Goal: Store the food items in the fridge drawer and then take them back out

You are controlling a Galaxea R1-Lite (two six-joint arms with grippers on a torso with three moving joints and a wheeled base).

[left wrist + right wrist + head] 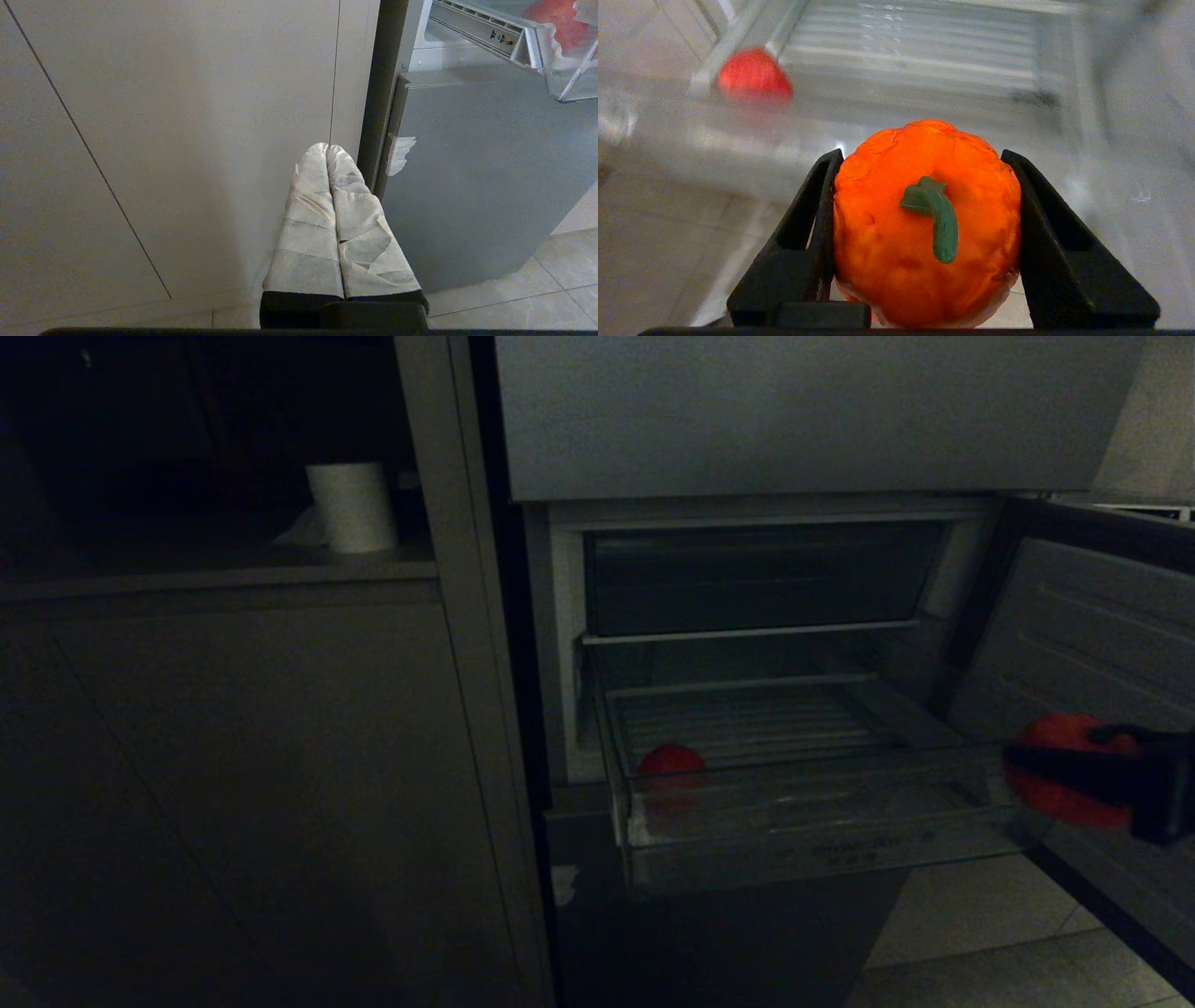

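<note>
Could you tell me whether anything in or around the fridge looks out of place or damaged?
Nothing stands out. The drawer is pulled out level, with one red item lying inside at its left. The right gripper holds the pumpkin squarely, beside the drawer's right end. No spills show.

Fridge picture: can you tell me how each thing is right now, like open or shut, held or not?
fridge drawer: pulled out, open.
fridge door: swung open.
small red item: lying in the drawer's front left corner.
orange pumpkin: clamped between the right gripper's fingers, outside the drawer by its right end.
right gripper: shut on the pumpkin.
left gripper: shut, empty, low beside the fridge.
paper roll: upright on the counter.
</note>
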